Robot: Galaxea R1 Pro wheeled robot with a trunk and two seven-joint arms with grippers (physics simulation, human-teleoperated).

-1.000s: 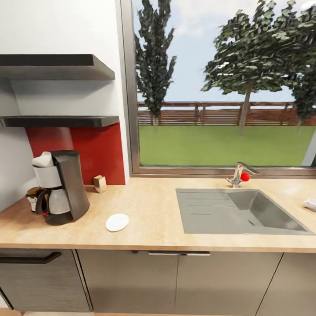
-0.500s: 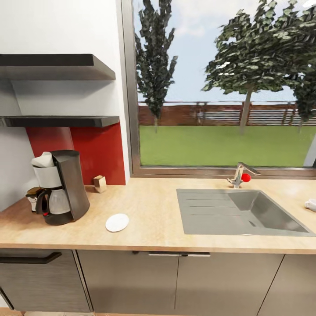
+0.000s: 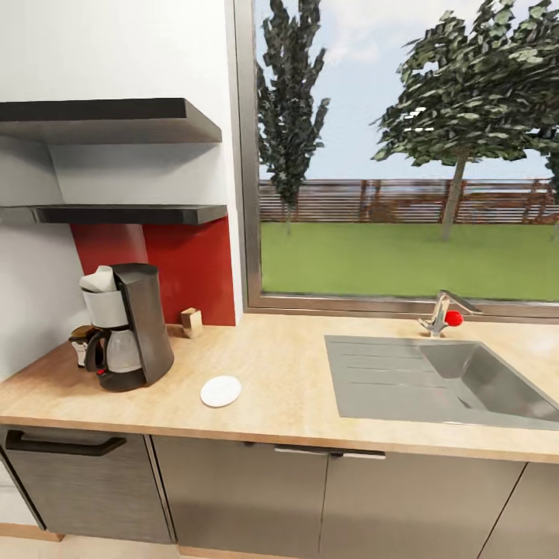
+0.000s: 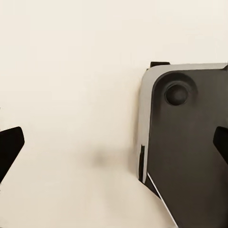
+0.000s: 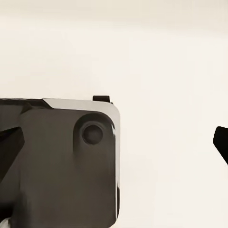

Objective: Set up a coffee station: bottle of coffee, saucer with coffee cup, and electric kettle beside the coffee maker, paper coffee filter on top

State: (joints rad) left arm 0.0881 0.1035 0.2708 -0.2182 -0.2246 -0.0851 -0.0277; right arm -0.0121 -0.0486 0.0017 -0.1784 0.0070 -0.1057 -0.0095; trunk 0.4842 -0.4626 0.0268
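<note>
Standing on the kitchen countertop [image 3: 295, 388] are one coffee maker [image 3: 130, 326], one saucer [image 3: 220, 390] and one bottle of coffee [image 3: 80, 345]. The coffee maker is the landmark: it sits at the counter's left end, in front of the red backsplash [image 3: 186, 268], with a white paper filter [image 3: 98, 279] resting on its top. The bottle of coffee is tucked just behind the machine on the wall side, partly hidden by the carafe. The saucer lies flat on the wood near the machine, on its sink side, apart from it. One small wooden block [image 3: 191, 321] stands behind the machine against the backsplash. One sink [image 3: 442, 380] with one tap [image 3: 444, 313] lies well away from the machine, below the window. Two dark shelves [image 3: 116, 213] hang on the wall above the machine.

In the left wrist view the left gripper [image 4: 114, 147] points at a pale floor beside a dark corner of the robot's base, its two black fingertips [image 4: 9, 145] set wide apart with nothing between them. The right gripper [image 5: 114, 142] in the right wrist view is likewise spread wide and empty.

Compared with half a second ago, the whole head view has slid: every fixed thing now sits further to the right of the frame, and the white object at the counter's far right edge has left the frame. That is camera motion; machine, saucer and bottle keep the same places relative to each other.
</note>
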